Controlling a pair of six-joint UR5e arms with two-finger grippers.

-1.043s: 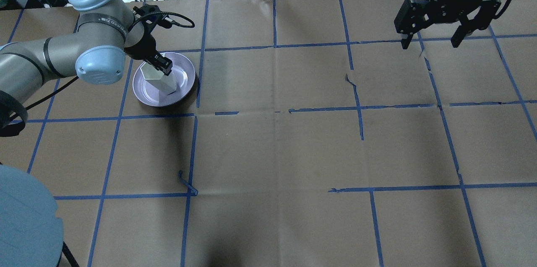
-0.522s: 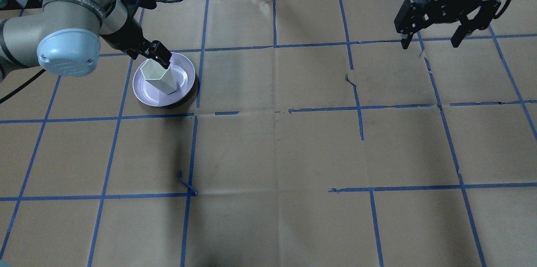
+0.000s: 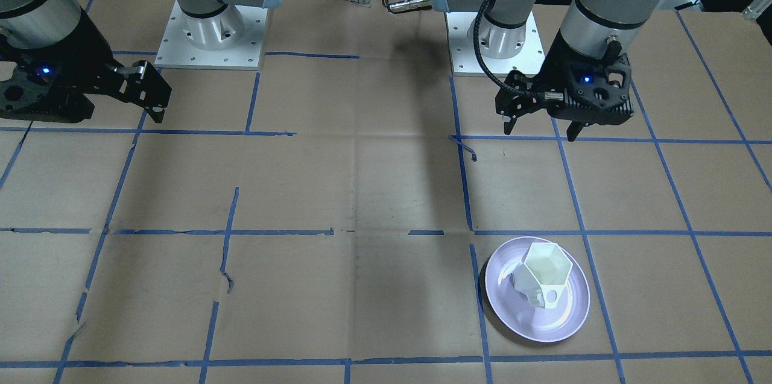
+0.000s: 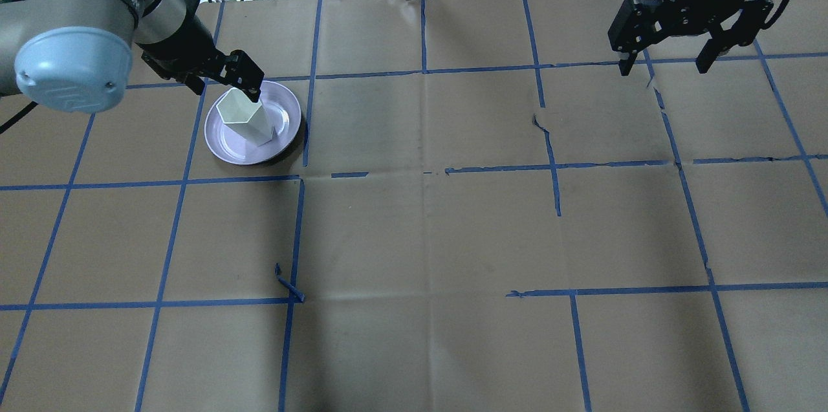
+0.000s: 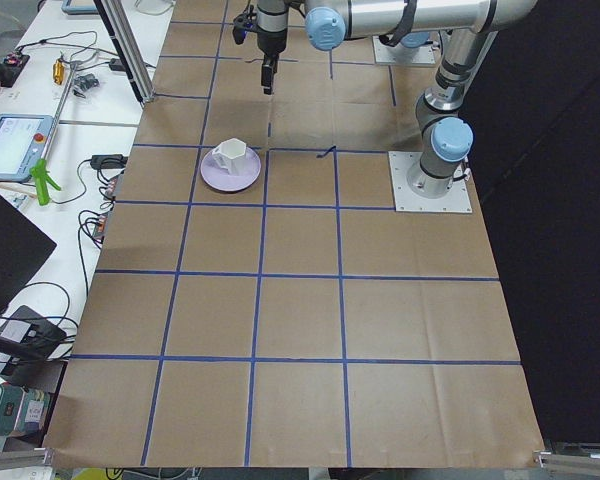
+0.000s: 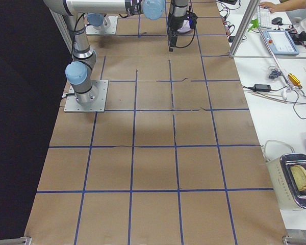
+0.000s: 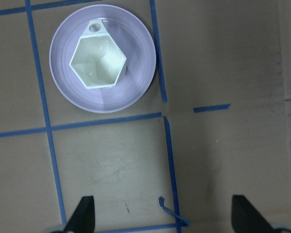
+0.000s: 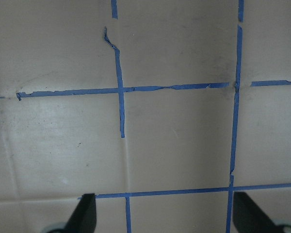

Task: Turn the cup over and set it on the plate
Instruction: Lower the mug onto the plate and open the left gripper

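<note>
Front-facing: the cup point(image 3: 546, 272) stands mouth-up on the plate point(image 3: 537, 327), with open table point(image 3: 362, 191) all round. My left pincer point(image 3: 540, 131) hangs well apart from it, spread wide and empty.
Overhead: my right pincer point(image 4: 663, 68) is spread too, holding nothing, far across the table.

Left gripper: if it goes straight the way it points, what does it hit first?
Probably the bare table. The left gripper points down, open, and the plate with the cup sits off its line. Depth is unclear.
</note>
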